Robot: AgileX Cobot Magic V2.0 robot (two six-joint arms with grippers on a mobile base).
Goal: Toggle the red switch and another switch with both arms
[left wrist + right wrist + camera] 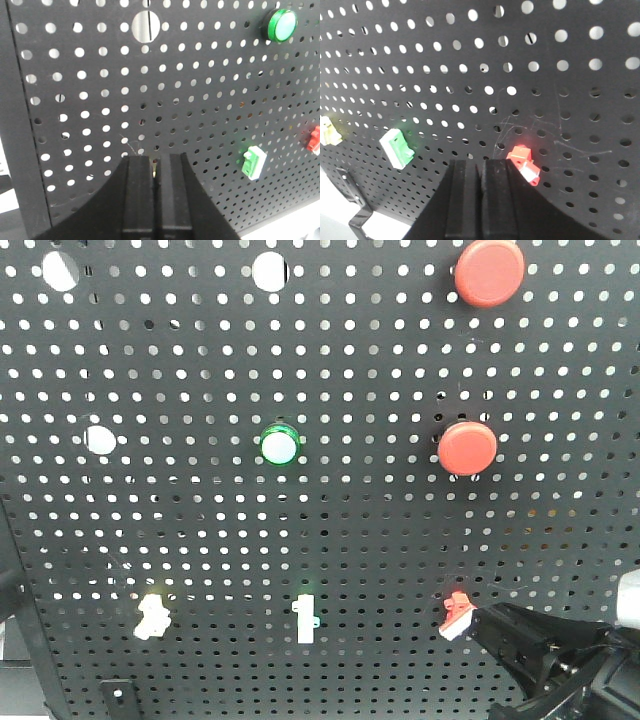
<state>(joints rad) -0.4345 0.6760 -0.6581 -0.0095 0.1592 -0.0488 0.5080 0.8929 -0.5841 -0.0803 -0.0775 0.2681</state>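
Note:
The red switch sits low on the right of the black pegboard, with its white lever tip angled down. My right gripper comes in from the lower right, its tip right beside this switch. In the right wrist view the jaws are shut and the red switch lies just right of them. The pale yellow switch is low on the left, with nothing touching it. My left gripper is shut and aimed at the board. Only a yellowish sliver shows between its fingers.
Two big round red buttons and a green-ringed round button sit higher on the board. A white toggle with a green base stands between the two switches. A black bracket is at the bottom left.

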